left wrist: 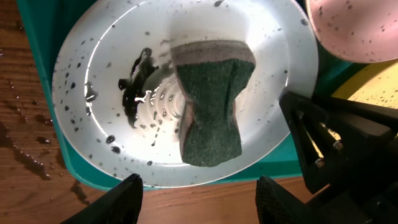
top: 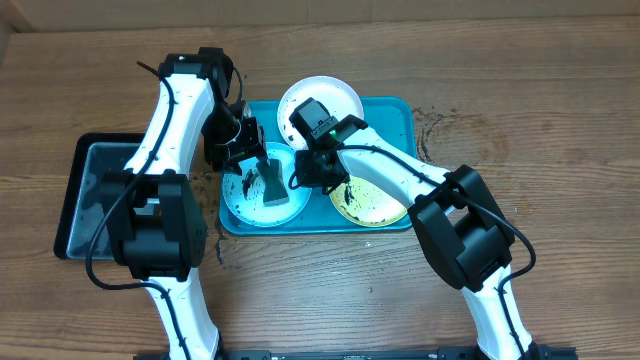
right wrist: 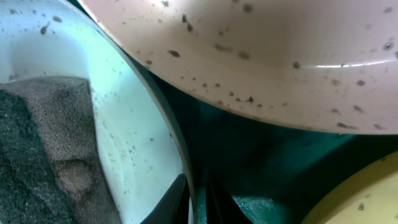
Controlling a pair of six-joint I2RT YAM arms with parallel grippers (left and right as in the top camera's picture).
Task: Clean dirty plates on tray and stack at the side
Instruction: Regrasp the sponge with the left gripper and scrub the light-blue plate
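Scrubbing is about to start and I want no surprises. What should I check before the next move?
1. Tool: green scouring sponge lies on the pale teal-rimmed round plate: ok.
2. The left gripper open, sponge ungripped: ok.
3. The right gripper straddles plate rim; clamped: cannot tell.
4. Plate clean: not ok, dark smear.
5. Plate inside turquoise plastic tray: ok.
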